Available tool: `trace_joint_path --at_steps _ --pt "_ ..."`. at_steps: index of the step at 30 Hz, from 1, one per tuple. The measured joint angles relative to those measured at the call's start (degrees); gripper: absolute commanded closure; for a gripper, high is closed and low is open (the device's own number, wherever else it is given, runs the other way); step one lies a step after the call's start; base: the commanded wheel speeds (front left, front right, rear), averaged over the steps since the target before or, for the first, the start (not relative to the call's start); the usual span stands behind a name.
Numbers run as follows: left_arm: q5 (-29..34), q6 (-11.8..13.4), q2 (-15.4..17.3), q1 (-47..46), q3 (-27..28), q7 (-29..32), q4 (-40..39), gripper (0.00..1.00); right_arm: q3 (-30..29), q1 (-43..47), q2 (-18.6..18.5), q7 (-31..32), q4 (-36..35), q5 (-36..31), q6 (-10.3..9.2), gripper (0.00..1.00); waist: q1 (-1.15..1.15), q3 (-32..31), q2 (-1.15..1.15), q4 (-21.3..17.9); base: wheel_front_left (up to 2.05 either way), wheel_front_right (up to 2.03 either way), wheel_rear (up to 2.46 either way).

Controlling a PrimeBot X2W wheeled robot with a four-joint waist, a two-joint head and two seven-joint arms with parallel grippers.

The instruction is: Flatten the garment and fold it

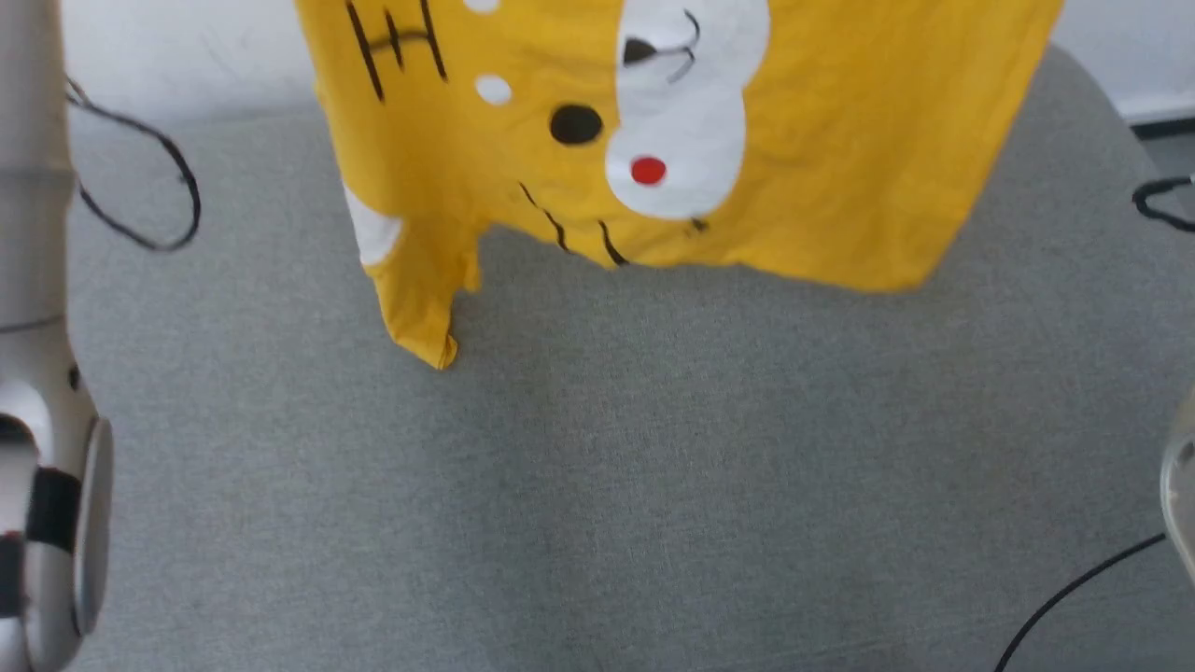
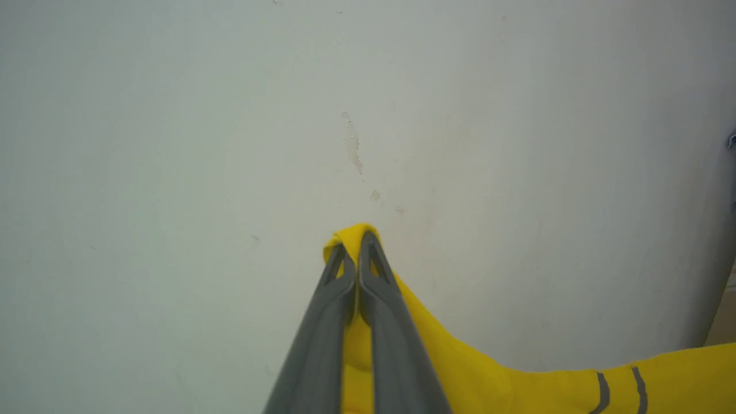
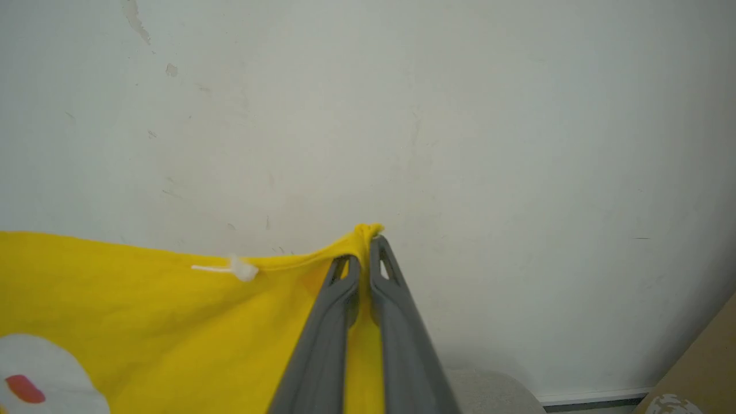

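The garment [image 1: 822,140], a bright yellow T-shirt with a tiger face, white patches, black stripes and a red dot, hangs in the air over the grey table [image 1: 579,485]; a sleeve dangles at its lower left, close to the surface. In the left wrist view my left gripper [image 2: 357,244] is shut on a bunched yellow edge of the garment [image 2: 460,368]. In the right wrist view my right gripper [image 3: 364,247] is shut on another edge of the garment [image 3: 144,310], which stretches away to the left. Both grippers point at a pale wall.
My pale left forearm [image 1: 37,373] rises along the left edge of the head view, with a black cable loop [image 1: 159,187] beside it. Another black cable [image 1: 1074,588] crosses the table's lower right corner. A white wall [image 3: 460,115] stands behind the table.
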Motion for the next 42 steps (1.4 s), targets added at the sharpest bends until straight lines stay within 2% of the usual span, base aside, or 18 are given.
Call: trace_joint_path --at_steps 7,12,17,21,29,34,38,42 --pt "0.31 1.40 -0.49 -8.89 1.21 -5.46 -0.66 1.00 -2.07 -5.91 2.20 -2.96 1.31 -2.46 0.00 1.00 0.00 5.95 0.00 -0.62 0.00 0.00 0.00" --pt "1.68 2.92 -1.44 -17.58 1.80 -11.66 -1.38 1.00 -5.33 -12.18 3.27 -7.53 1.43 -5.57 0.00 1.00 0.01 11.55 0.00 -1.19 0.00 0.00 0.00" --pt "2.35 2.60 -2.93 -25.66 1.66 -17.97 -0.82 1.00 -8.32 -19.01 3.66 -13.22 1.23 -9.65 0.00 1.00 0.01 18.12 0.00 -1.46 0.00 0.00 0.00" --pt "2.25 0.70 -3.24 -28.07 1.66 -22.14 0.47 1.00 -8.96 -21.86 3.88 -16.66 1.32 -12.56 0.00 1.00 0.02 23.52 0.00 -1.38 0.00 0.00 0.00" --pt "0.43 -2.80 -3.12 -28.47 2.21 -26.70 1.71 1.00 -8.10 -24.89 1.97 -22.28 0.66 -18.22 0.01 1.00 0.01 33.94 0.00 -0.11 0.00 0.00 0.00" --pt "-2.30 -4.31 -2.37 -25.68 3.78 -27.82 1.07 1.00 -5.42 -24.40 1.02 -25.73 1.63 -18.85 0.01 1.00 0.01 39.67 0.00 0.98 0.00 0.00 0.00" --pt "-4.97 -5.33 -1.67 -19.55 4.64 -27.52 -1.44 1.00 -1.49 -22.07 0.04 -27.88 2.12 -16.34 0.02 1.00 0.01 42.85 0.00 2.02 0.00 0.00 0.00" --pt "-7.14 -5.82 -0.01 -11.70 5.11 -25.33 -6.82 1.00 2.20 -17.22 -1.46 -29.04 0.89 -9.94 0.01 1.00 0.00 43.82 0.00 3.46 0.00 0.00 0.00"
